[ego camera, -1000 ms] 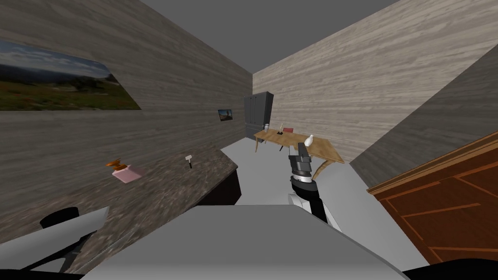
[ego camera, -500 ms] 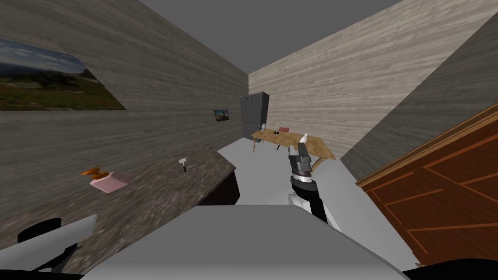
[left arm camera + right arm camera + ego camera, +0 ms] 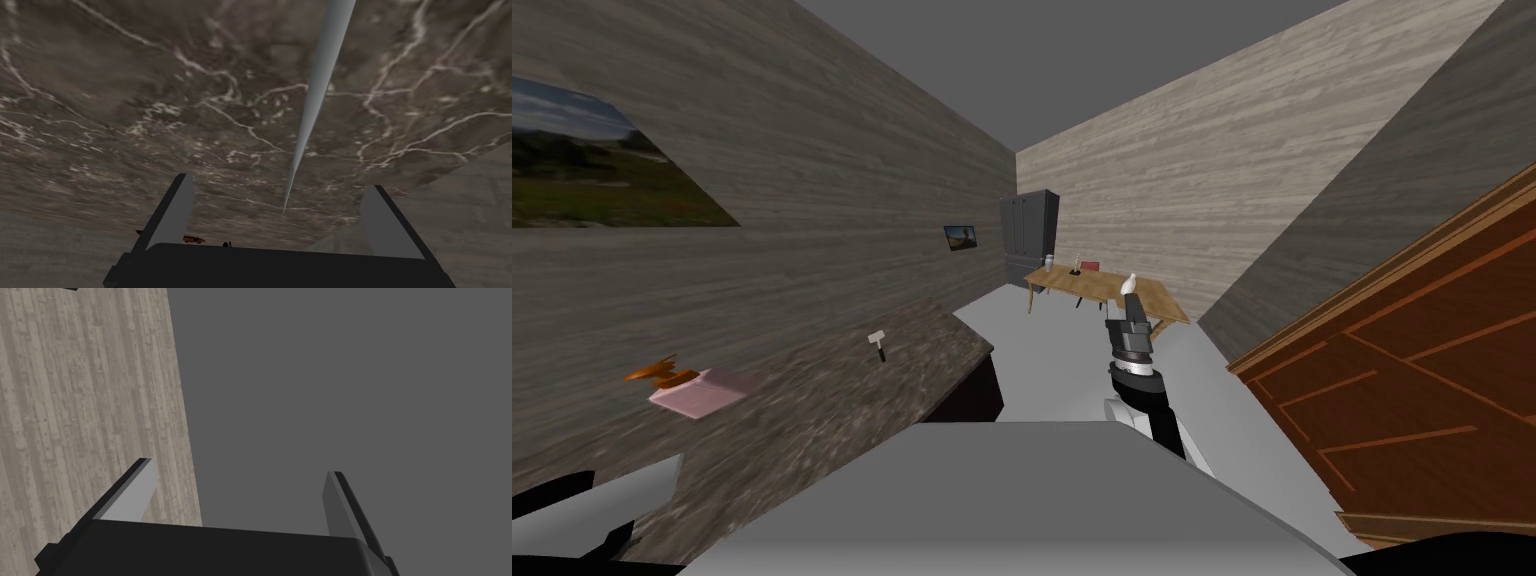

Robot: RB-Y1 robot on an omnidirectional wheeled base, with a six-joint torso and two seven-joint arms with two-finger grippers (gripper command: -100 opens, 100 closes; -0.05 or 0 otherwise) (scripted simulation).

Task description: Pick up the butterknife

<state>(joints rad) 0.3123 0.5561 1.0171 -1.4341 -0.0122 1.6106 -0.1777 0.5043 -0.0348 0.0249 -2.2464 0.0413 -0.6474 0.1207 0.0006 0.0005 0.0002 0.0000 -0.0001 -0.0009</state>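
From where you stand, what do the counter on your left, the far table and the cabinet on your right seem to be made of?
The counter looks like dark brown stone, perhaps marble, with a dull finish; pale veins run across it. The far table seems to be light wood: its top is tan, but the grain is too small to tell. The cabinet is probably stained reddish-brown wood, with framed panels.

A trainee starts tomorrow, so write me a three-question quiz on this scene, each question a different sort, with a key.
1. True or false: the left gripper is shut on something.
2. On the marbled counter, the small white-headed tool lies: A on the pink block; B apart from it; C touching it.
3. Fill in: the right gripper has its fingers ___.
Key: 1 false; 2 B; 3 open.
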